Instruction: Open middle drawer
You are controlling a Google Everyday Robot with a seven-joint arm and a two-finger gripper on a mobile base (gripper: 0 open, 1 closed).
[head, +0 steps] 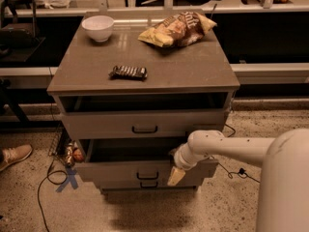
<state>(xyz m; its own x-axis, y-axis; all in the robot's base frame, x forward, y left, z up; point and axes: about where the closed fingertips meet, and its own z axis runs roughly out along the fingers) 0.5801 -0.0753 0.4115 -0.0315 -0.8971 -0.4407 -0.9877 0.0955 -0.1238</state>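
Note:
The middle drawer [120, 170] is a grey-brown flat front with a small dark bar handle [147, 176]. It stands pulled out from the cabinet, and its dark inside shows above the front. My gripper [175, 172] is at the right part of this drawer's top front edge, to the right of the handle. My white arm [231, 146] reaches in from the right. The top drawer [145, 124] is slightly out. Only the handle and a strip of the bottom drawer [148, 184] show under the middle one.
On the cabinet top [193, 71] lie a white bowl [98, 27], a chip bag [177, 29] and a dark snack bar [128, 72]. A cable [46, 187], blue floor tape [67, 180] and a shoe [14, 156] are at the left on the floor.

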